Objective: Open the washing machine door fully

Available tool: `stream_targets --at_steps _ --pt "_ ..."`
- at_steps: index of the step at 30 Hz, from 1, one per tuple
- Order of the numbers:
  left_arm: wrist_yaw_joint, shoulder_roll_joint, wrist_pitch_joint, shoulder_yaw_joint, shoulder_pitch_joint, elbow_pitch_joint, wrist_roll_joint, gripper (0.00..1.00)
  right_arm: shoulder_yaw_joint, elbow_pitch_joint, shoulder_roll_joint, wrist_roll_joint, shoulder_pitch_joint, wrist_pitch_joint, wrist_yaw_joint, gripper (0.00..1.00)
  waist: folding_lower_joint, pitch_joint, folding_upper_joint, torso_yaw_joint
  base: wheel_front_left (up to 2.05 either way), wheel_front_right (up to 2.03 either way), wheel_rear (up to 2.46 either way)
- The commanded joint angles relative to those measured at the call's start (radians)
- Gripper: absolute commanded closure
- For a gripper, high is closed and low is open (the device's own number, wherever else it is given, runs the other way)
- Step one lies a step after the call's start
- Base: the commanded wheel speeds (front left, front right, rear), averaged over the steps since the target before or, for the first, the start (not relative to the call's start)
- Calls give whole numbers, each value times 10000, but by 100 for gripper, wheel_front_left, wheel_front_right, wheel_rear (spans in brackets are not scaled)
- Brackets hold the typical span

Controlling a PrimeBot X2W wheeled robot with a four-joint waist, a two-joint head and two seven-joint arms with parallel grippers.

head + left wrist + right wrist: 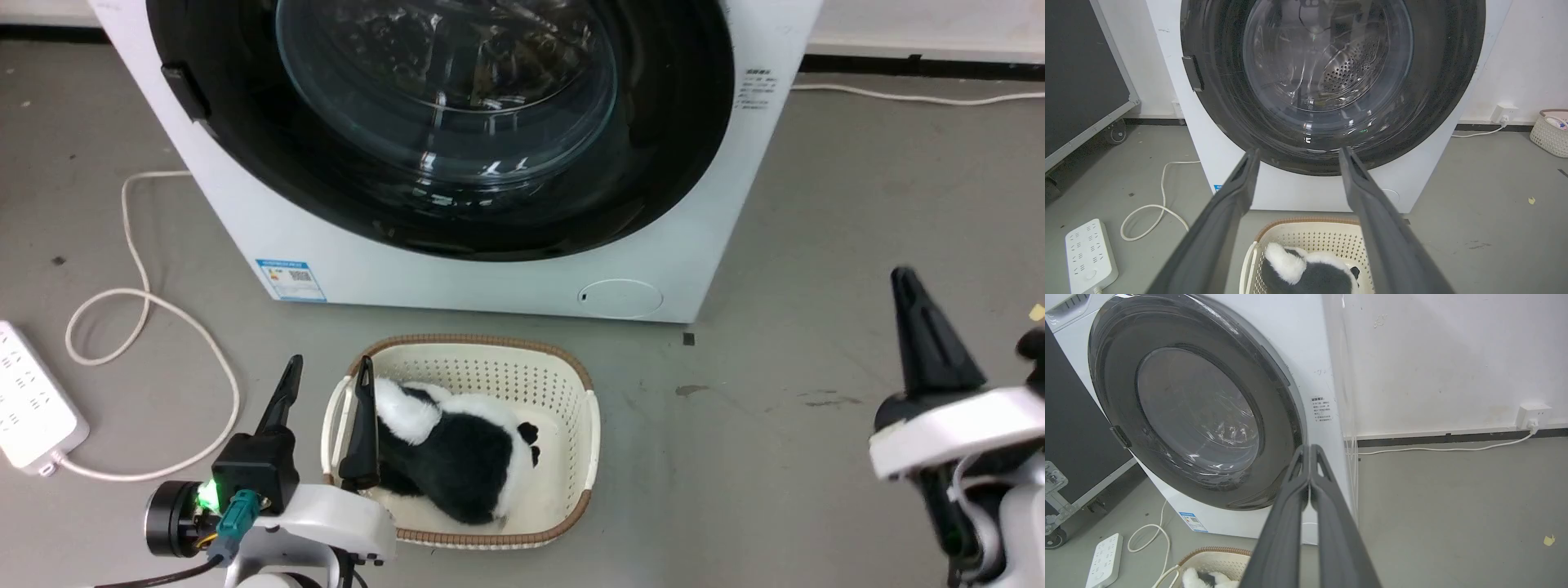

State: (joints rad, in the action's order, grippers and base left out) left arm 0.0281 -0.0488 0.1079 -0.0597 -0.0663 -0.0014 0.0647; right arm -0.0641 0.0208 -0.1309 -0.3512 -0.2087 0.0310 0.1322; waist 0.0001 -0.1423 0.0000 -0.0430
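Black and glossy, the washing machine door sits shut on the white washing machine, far centre; left pincer spread wide, empty, one finger over the cream basket holding a plush toy; right pincer pressed closed on nothing, near right, clear of the machine; left wrist view shows the steel drum through the glass; right wrist view shows a wall socket; power strip on the floor, left.

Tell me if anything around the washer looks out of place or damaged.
Nothing looks damaged. A power strip lies on the floor left of the washing machine, its cord in loose loops, and a small yellowish scrap sits on the floor to its right.
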Motion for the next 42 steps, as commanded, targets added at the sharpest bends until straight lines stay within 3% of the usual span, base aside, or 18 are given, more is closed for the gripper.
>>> stream_targets --at_steps 1,14,24,42 --pt "71 -10 105 -78 -156 -64 51 0 -105 50 -108 -306 -371 -119 -6 100 -1 -108 0 -86 0 0 0" --pt "269 -10 356 -356 -499 -200 269 0 -1028 1081 61 -2002 -2560 -1431 -7 100 -1 -909 0 -590 0 0 0" --pt "472 -11 565 -702 -805 -256 477 0 -2283 3431 125 -3306 -5164 -3524 -9 100 -1 -1540 0 -1067 0 0 0" --pt "677 -12 942 -1149 -1106 -260 764 0 -4198 7462 -645 -3975 -9521 -6063 -11 100 -1 -2443 0 -1770 0 0 0"
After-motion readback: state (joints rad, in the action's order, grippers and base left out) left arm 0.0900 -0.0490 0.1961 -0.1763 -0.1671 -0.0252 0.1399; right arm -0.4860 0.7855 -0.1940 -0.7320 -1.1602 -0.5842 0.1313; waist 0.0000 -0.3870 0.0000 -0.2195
